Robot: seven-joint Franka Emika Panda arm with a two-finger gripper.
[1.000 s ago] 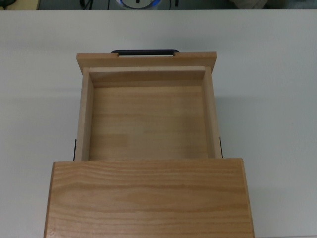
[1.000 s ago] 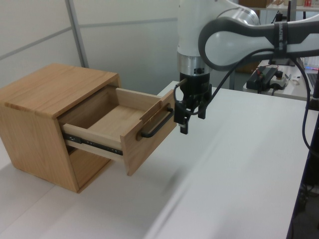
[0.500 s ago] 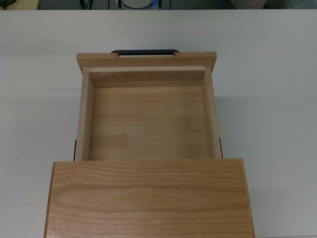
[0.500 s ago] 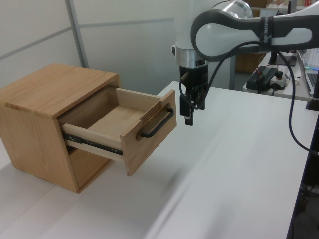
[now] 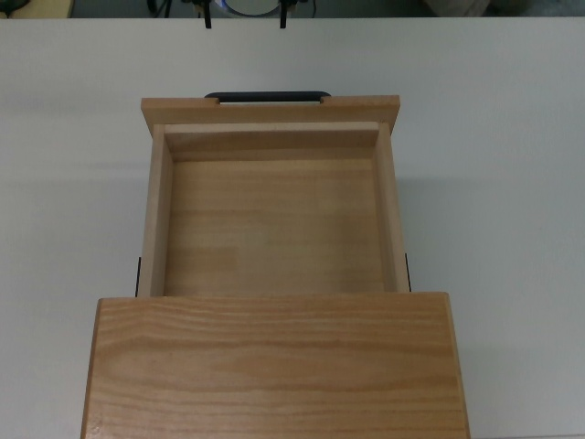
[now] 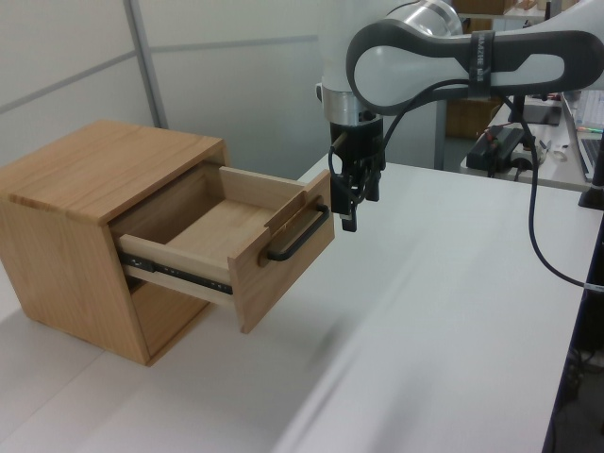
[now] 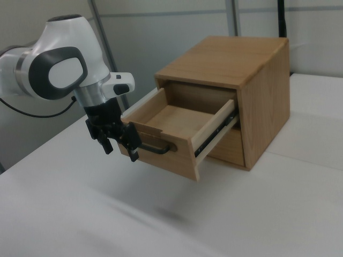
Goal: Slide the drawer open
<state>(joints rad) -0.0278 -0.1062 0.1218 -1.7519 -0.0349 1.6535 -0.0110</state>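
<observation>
Wooden drawer stands pulled well out of the cabinet, tray empty. Gripper hangs just beside the black handle, fingers spread, gripping nothing. Task looks done.

White arm with grey joint bands, black claw, seemingly black cable.

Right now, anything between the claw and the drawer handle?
Nothing. In the left view the claw hangs just off the handle of the drawer, with only bare table behind the gap.
</observation>
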